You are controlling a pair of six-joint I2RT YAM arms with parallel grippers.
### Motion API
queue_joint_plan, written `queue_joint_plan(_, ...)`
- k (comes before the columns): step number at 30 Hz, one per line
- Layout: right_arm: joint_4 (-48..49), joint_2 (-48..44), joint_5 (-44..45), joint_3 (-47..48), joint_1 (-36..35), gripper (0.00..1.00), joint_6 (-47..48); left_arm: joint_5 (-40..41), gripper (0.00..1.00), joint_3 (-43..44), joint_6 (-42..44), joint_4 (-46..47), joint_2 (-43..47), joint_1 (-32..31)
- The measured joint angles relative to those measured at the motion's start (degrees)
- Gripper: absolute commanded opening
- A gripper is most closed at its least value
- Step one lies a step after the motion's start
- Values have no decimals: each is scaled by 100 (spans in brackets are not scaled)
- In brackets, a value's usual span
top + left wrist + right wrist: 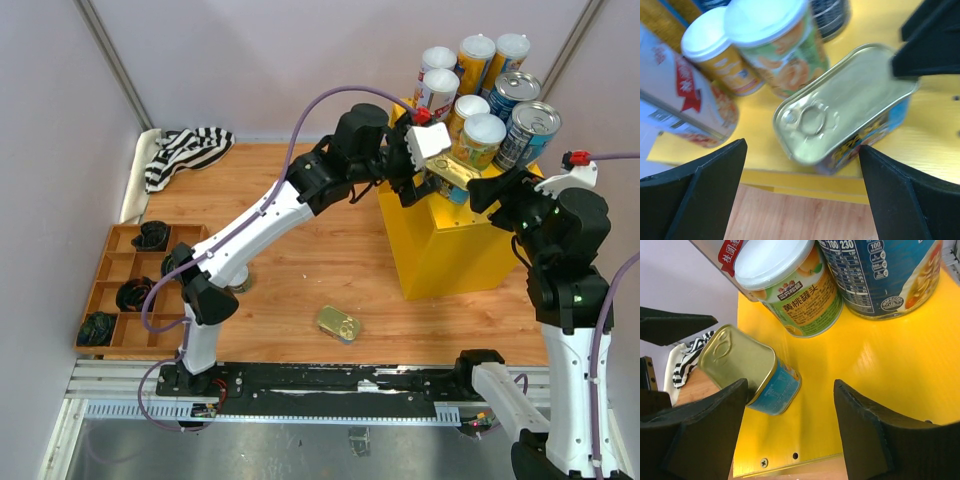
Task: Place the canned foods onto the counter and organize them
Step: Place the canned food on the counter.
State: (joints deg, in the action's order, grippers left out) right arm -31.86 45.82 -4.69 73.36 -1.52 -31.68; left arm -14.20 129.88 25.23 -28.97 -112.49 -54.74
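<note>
— Tin check: where is the flat gold rectangular tin with the blue label [840, 110]?
— It lies on top of the bright yellow box-shaped cabinet [440, 250], close to an edge, pull-ring lid showing, near the white-lidded green-and-orange can [777, 50].
— And the tools?
— The left tool [802, 147] is spread wide, one finger on either side of the tin, gripping nothing. The right tool [790, 385] is also spread and empty, over bare yellow.
— Anything left below?
— A second flat gold tin [339, 323] lies on the wooden tabletop [300, 260], in front of the cabinet.
— How would it handle?
— It looks like stiff, smooth metal, so likely slippery, and weighty if full. I'd pinch across the narrower width, on the straight side walls, clear of the rounded corners. The tin near the edge might slide off if nudged.
</note>
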Motion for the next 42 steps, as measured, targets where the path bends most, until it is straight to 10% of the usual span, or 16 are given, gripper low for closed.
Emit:
queue_joint_plan(23, 2, 160, -446, 212, 0, 51, 487, 468, 90, -1910, -1023, 1674, 782, 420)
queue_joint_plan(42, 754, 249, -793, -114, 0, 31, -409, 772, 78, -1746, -1458, 2041, 645, 420)
